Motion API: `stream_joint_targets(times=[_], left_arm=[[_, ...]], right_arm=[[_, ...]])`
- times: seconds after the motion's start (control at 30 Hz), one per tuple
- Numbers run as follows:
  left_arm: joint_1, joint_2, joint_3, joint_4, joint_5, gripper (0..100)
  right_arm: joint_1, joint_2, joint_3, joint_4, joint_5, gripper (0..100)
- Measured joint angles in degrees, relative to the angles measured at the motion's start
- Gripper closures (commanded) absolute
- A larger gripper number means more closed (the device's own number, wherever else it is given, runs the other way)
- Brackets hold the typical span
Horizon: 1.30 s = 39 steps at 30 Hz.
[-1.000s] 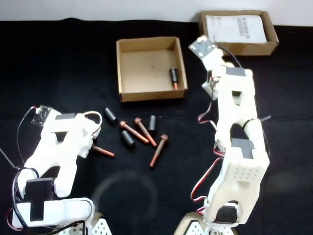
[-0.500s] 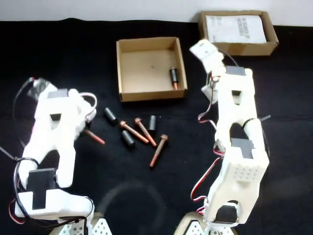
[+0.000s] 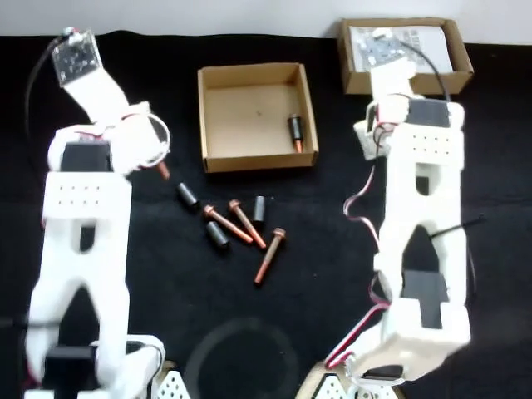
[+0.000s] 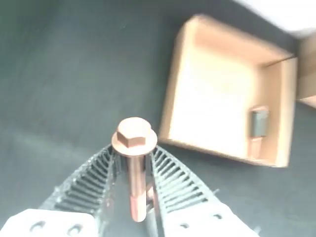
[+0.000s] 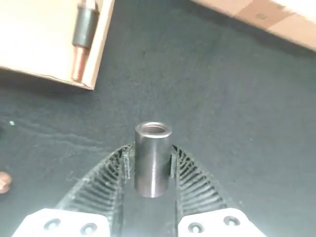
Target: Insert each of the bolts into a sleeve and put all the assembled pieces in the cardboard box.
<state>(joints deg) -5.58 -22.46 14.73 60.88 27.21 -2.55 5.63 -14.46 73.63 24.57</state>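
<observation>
The left gripper [image 4: 132,150] is clamped on a copper bolt [image 4: 134,139]. Its shank sits between the fingers and its hex head pokes out past the tips, near the cardboard box [image 3: 241,116]. Three loose bolts [image 3: 247,223] and three sleeves [image 3: 218,234] lie on the black table [image 3: 183,283]. One assembled piece [image 3: 295,131] rests against the box's right wall. The right gripper [image 5: 150,159] pinches a dark sleeve [image 5: 153,153], with its open end outward.

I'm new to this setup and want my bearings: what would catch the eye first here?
Each arm has a part clamped: the left gripper holds a copper bolt by its shank, the right gripper a dark sleeve with its bore showing. Between them on the black table sits the open cardboard box with one assembled piece inside; loose bolts and loose sleeves lie on the arms' side of it.
</observation>
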Motion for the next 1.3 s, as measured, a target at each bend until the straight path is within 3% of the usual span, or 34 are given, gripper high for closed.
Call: stream_joint_targets(times=[0.2, 0.47, 0.73, 1.0, 1.3], left_arm=[[2.2, -9.67, 6.51, -1.14, -1.23, 99], [5.98, -11.25, 3.25, -1.41, -3.69, 99], [11.69, -11.25, 0.18, -1.41, -6.42, 99], [19.25, -11.6, 0.18, 1.93, 4.57, 99], [22.42, -15.38, 1.76, 3.52, 7.3, 99]], right_arm=[[-4.48, -15.56, 12.04, -1.41, -4.84, 99.2], [-20.31, -41.32, 45.98, -20.04, -12.75, 99.2], [-29.98, -61.54, 73.32, -31.56, -13.98, 99.2], [-35.16, -71.91, 81.23, -32.62, -13.98, 99.2], [-35.43, -82.11, 88.7, -37.8, -14.42, 99.2]])
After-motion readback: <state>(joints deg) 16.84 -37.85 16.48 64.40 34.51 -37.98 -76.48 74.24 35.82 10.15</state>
